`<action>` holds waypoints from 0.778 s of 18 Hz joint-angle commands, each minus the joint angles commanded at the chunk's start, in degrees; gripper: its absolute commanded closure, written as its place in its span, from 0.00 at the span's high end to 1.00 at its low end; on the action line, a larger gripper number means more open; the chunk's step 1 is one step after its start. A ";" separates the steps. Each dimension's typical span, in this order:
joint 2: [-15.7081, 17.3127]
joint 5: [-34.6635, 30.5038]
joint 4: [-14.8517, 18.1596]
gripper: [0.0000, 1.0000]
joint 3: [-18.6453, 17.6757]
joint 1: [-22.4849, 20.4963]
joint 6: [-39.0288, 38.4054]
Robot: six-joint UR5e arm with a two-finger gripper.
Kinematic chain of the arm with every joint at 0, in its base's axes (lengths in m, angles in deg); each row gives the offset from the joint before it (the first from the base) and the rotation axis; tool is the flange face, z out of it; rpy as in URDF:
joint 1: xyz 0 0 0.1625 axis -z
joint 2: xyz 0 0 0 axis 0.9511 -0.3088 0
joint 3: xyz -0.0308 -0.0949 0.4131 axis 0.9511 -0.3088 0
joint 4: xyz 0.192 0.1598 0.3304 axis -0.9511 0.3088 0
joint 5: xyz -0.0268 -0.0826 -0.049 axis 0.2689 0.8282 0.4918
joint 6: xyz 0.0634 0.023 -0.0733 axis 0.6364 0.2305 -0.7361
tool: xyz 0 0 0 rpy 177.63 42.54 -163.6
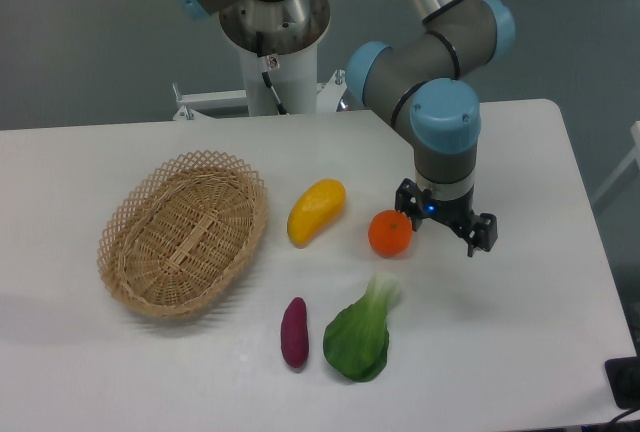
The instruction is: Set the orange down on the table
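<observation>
The orange [390, 233] is a small round bright-orange fruit resting on the white table [520, 302], just right of the yellow mango-like fruit. My gripper [446, 227] hangs open above the table, a little to the right of the orange. One finger [405, 197] stands close to the fruit's upper right side, the other [484, 235] farther right. Nothing is between the fingers.
An oval wicker basket [184, 232] lies at the left. An elongated yellow-orange fruit [315, 211] sits left of the orange. A purple sweet potato [294, 331] and a leafy green [362, 332] lie nearer the front edge. The arm's base [272, 22] stands at the back.
</observation>
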 joint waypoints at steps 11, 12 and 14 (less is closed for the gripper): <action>-1.14 0.18 0.00 1.00 2.11 -0.35 0.09; -1.23 0.18 0.00 1.00 2.12 -0.35 0.09; -1.32 0.18 0.00 1.00 2.29 -0.35 0.09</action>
